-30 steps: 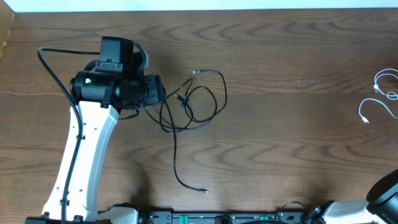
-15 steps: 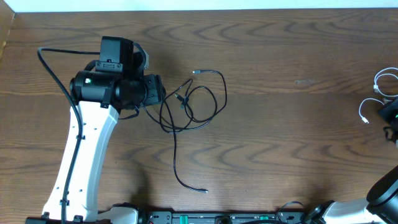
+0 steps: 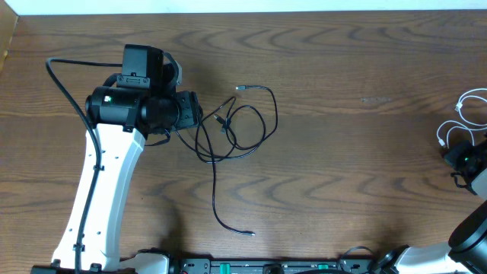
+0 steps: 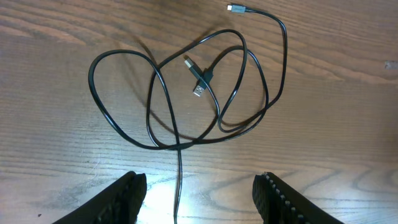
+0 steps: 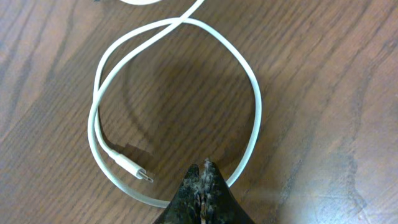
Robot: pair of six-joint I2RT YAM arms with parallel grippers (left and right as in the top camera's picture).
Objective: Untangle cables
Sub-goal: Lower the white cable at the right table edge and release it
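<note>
The black cables (image 3: 255, 141) lie in a loose tangle of loops at the table's middle. In the left wrist view the loops (image 4: 124, 124) cross around a USB plug (image 4: 198, 84), and a small plug (image 4: 235, 8) lies at the top. My left gripper (image 4: 199, 183) is open short of the tangle, with one black strand lying on the table far below its fingers. The white cable (image 3: 466, 103) lies at the right edge. My right gripper (image 5: 202, 167) is shut, its tips resting over the white cable's loop (image 5: 99, 106) next to its plug (image 5: 134, 168). Whether the cable is pinched is unclear.
A long black tail runs from the tangle to a plug end (image 3: 249, 233) near the front edge. The left arm's thick black wire (image 3: 68, 99) arcs at the far left. The wooden table (image 3: 365, 190) stretches bare between the two cable groups.
The right arm has come into the overhead view from the right edge and settled over the white cable, with its jaws shut. The left arm and the black tangle have not moved.
</note>
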